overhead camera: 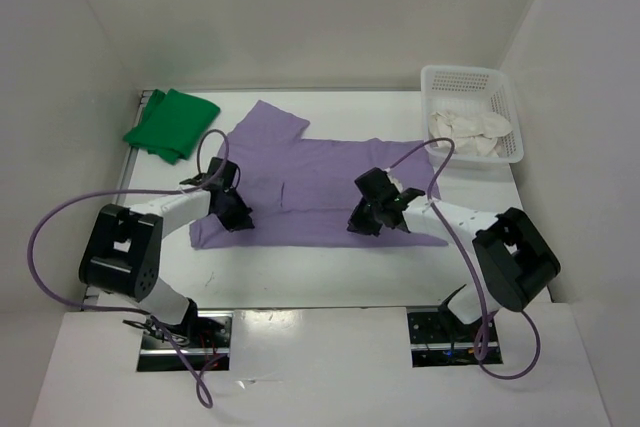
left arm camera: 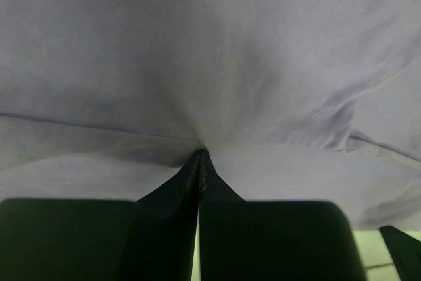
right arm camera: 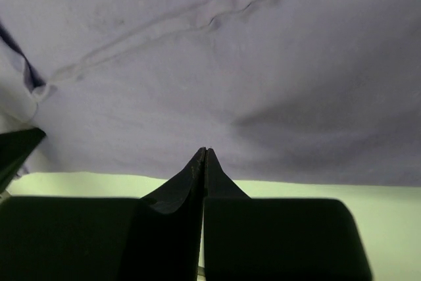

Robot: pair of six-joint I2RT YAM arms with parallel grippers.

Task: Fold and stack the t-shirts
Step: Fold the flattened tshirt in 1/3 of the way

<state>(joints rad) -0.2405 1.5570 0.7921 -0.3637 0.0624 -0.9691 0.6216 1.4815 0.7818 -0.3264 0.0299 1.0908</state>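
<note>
The lavender-purple t-shirt (overhead camera: 320,182) lies spread flat across the middle of the table. My left gripper (overhead camera: 236,210) is at the shirt's near-left part. In the left wrist view its jaws are shut, and the purple cloth (left arm camera: 210,64) puckers into the fingertips (left arm camera: 197,162). My right gripper (overhead camera: 366,217) is at the shirt's near-right hem, shut, with its tips over the purple cloth (right arm camera: 217,64) just above the hem edge. The green t-shirt (overhead camera: 171,123) lies folded at the back left. The cream-white t-shirt (overhead camera: 470,130) is bunched in the basket.
A white plastic lattice basket (overhead camera: 467,79) stands at the back right, against the right wall. White walls close in the table on the left, back and right. A purple cable (overhead camera: 60,217) loops beside the left arm, and another (overhead camera: 436,169) arches over the right one.
</note>
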